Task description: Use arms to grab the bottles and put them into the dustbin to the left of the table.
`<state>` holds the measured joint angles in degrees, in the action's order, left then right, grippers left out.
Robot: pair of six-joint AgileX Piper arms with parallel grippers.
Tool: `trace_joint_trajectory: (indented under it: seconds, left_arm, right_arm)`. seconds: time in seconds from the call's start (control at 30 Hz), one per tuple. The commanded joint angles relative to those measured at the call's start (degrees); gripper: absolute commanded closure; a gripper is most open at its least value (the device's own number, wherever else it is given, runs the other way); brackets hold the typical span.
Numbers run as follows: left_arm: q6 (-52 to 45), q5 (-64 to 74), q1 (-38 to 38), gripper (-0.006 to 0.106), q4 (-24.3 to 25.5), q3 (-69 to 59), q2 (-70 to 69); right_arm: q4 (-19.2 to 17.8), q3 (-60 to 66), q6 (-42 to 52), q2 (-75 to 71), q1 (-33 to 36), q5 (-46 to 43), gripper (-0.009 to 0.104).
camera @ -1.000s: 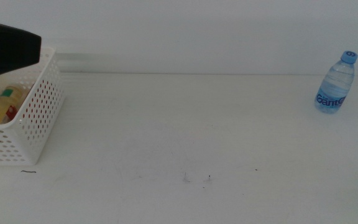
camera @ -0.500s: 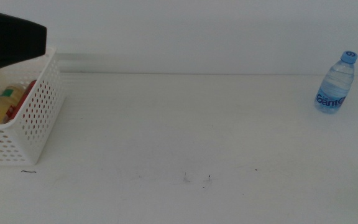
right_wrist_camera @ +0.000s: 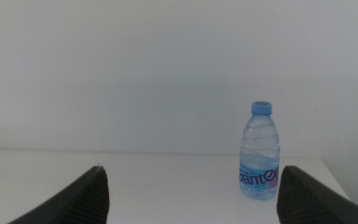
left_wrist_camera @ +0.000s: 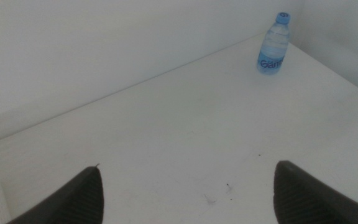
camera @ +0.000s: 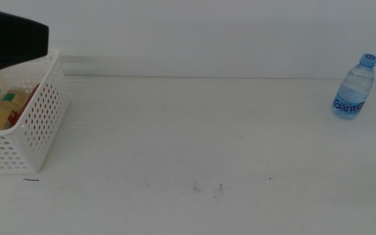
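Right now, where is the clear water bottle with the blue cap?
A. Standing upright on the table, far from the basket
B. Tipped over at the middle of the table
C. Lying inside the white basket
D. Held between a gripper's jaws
A: the water bottle stands upright near the table's far right corner, while the white basket sits at the left edge, and no gripper touches the bottle.

Bright, even light; faint shadows; slight softness.

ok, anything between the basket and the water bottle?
Nothing. In the middle view, only bare table with a few dark specks lies between the basket and the water bottle.
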<state>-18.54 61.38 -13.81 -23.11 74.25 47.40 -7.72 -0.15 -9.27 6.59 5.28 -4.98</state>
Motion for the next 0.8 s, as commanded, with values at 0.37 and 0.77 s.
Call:
trace_joint_trajectory:
  seconds: [0.37,0.77]
  left_arm:
    - [0.4,-0.8,-0.4,0.007,-0.5,0.3,-0.4]
    - [0.4,-0.8,-0.4,0.007,-0.5,0.3,-0.4]
  right_arm:
    - [23.5,0.2,17.6,51.1,-0.2,-48.6,0.009]
    - [23.5,-11.4,13.9,84.6,-0.2,-64.8,0.009]
